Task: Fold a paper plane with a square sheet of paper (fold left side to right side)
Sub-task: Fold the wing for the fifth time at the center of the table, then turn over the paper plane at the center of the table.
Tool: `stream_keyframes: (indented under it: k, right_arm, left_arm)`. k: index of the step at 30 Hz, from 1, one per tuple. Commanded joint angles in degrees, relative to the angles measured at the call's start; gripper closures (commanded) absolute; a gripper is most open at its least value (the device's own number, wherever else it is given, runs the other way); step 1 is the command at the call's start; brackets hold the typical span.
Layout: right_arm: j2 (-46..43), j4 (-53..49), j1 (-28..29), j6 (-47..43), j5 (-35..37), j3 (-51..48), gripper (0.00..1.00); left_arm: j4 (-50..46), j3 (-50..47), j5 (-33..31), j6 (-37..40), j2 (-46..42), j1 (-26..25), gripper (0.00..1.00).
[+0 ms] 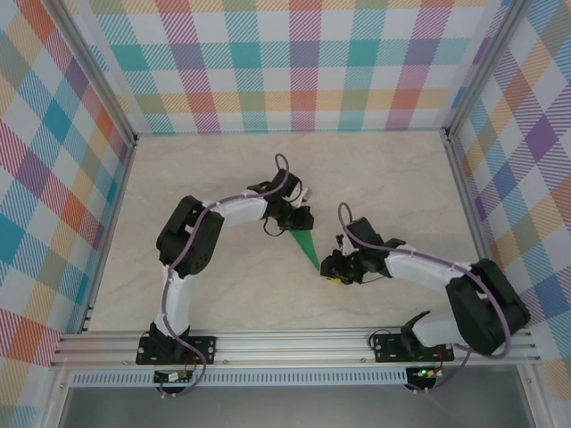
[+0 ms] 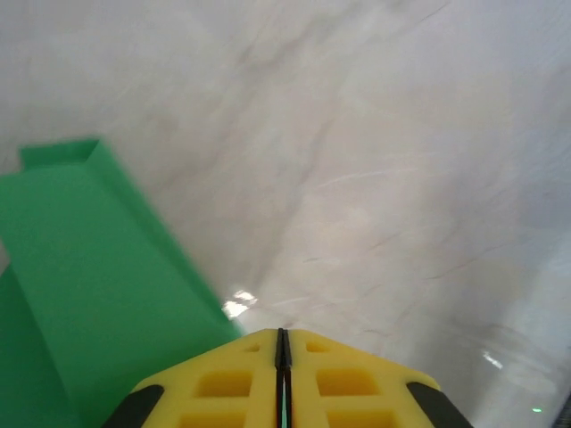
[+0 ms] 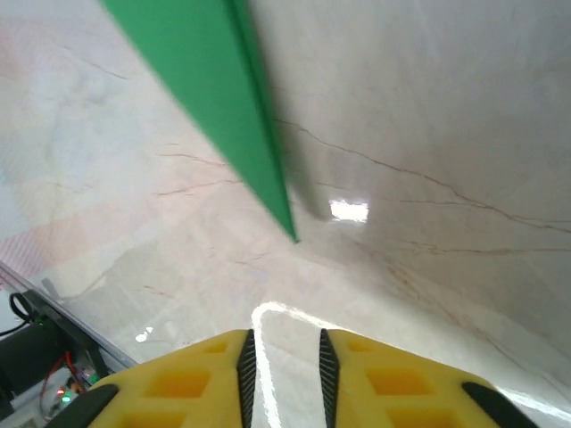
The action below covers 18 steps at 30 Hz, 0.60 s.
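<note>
The paper plane [image 1: 306, 246] lies on the pale table as a slim bright green dart, its tip pointing toward the near edge. My left gripper [image 1: 302, 220] sits at the plane's wide far end. In the left wrist view its yellow fingers [image 2: 223, 379] are pressed together, so the left gripper [image 2: 282, 332] is shut, with the green paper [image 2: 89, 267] lying just to their left. My right gripper [image 1: 332, 267] rests just right of the tip. The right wrist view has it [image 3: 283, 334] open a narrow gap with bare table between the pads, and the plane's tip [image 3: 287, 223] lies ahead, apart from it.
Plaid walls [image 1: 303, 62] enclose the marble-patterned table [image 1: 223, 169] on three sides. An aluminium rail [image 1: 285, 343] with both arm bases runs along the near edge. Wiring and a circuit board [image 3: 36, 374] show past the table edge.
</note>
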Motion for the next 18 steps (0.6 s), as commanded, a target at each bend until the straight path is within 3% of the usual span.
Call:
stream_keyframes:
  k: [1, 7, 12, 18]
  right_arm:
    - [-5.56, -11.35, 0.17, -7.69, 9.21, 5.93, 0.66]
    - [-7.36, -17.81, 0.93, -13.46, 16.12, 11.27, 0.55]
    - [-0.74, -19.14, 3.89, -15.77, 22.12, 17.15, 0.46]
    - [13.15, -17.57, 6.49, -18.32, 24.64, 27.53, 0.45]
  left_arm:
    - [-4.74, 6.71, 4.42, 0.04, -4.65, 0.61, 0.84]
    - [-6.86, 5.57, 0.28, -1.13, -14.08, 2.84, 0.70]
    - [-3.21, -10.64, -9.57, -5.95, -29.22, 7.50, 0.57]
    - [-5.91, -26.23, -21.03, -9.55, -45.80, 7.73, 0.49]
